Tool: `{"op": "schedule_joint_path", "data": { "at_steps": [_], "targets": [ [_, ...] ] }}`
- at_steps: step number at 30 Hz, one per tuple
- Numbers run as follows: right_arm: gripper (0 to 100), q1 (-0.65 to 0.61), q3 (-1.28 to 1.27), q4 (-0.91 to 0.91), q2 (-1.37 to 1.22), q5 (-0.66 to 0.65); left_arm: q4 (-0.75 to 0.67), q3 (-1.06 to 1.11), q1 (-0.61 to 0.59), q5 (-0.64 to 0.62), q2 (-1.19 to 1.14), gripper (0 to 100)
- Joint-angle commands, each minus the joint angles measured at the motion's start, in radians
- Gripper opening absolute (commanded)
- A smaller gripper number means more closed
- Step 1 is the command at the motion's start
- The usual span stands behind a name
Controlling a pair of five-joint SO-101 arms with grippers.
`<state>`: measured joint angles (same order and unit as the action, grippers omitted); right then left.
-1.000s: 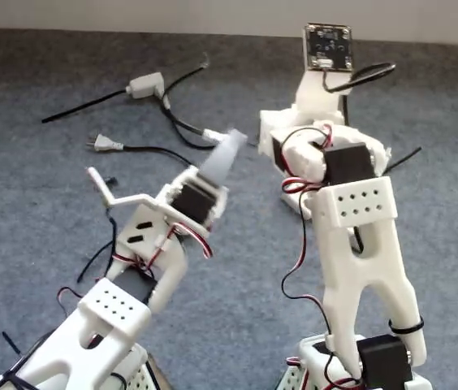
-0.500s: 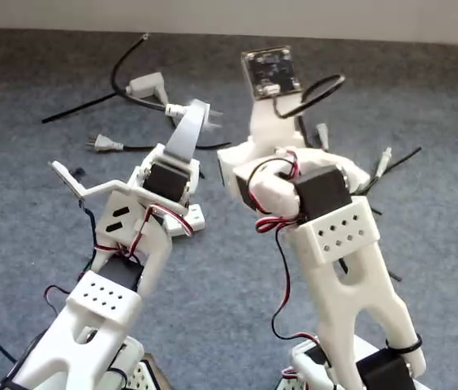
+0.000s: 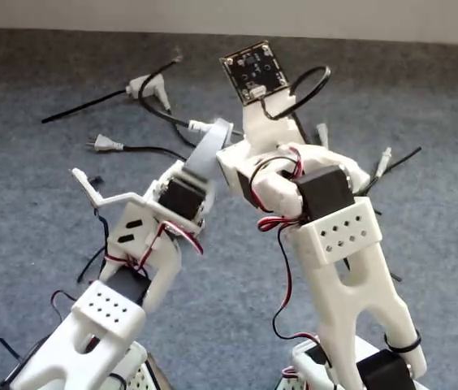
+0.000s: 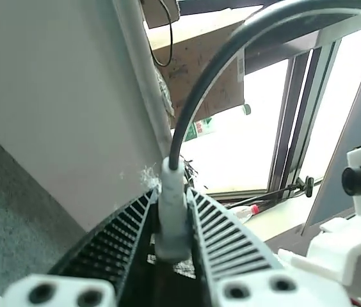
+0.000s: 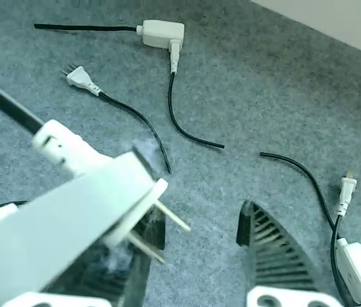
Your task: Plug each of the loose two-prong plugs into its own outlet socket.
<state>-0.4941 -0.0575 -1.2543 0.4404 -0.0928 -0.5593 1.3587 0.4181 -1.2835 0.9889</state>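
1. Loose white two-prong plug (image 3: 104,145) (image 5: 78,78) on a black cord: laid flat on the grey carpet-covered bench (image 3: 26,227), just left of the white rectangular plastic outlet block (image 3: 146,84) (image 5: 161,32) and nearer the arms than it. It is apart from the block, with its prongs pointed leftward.

2. Outlet block: laid flat, with a thin black lead run out from its left end. A small white plug (image 5: 174,48) on a short black cord is seen touching its other end. Whether that plug is fully seated cannot be told.

3. Left claw (image 3: 217,132) (image 4: 173,192) (image 5: 145,173): held above the bench, right of the outlet block and nearer the arms. It is closed on a second white two-prong plug (image 3: 203,127) (image 4: 171,220) (image 5: 62,148). The plug's body is clamped between the ribbed fingers (image 4: 225,236), its black cord is arched away behind, and its two bare prongs are left free in the air.

4. Right claw (image 5: 200,217): placed farther right of the outlet block, just beside the held plug. It is spread wide, with nothing between its dark ribbed fingers (image 5: 267,249).

5. White oblong piece (image 3: 322,134) (image 5: 358,272): laid well right of the outlet block. Its kind cannot be told.

6. Third white two-prong plug (image 3: 385,156) (image 5: 346,187) on a black cord: laid on the bench, farthest right of the outlet block.
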Motion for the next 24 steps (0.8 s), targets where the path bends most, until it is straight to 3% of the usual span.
{"op": "schedule_joint_path", "data": {
  "at_steps": [1, 9, 14, 24],
  "targets": [
    [18.4, 0.013, 0.039, 0.031, 0.031, -0.009, 0.005, 0.01, 0.038, -0.002, 0.084, 1],
    [18.4, 0.016, 0.041, 0.036, 0.031, -0.072, 0.084, 0.01, 0.122, 0.025, 0.101, 1],
    [18.3, 0.084, 0.031, 0.12, 0.024, -0.071, 0.086, 0.018, 0.202, 0.078, 0.097, 1],
    [18.3, 0.14, 0.145, 0.133, -0.194, -0.069, 0.086, 0.045, 0.262, 0.077, 0.094, 1]
  ]
}}
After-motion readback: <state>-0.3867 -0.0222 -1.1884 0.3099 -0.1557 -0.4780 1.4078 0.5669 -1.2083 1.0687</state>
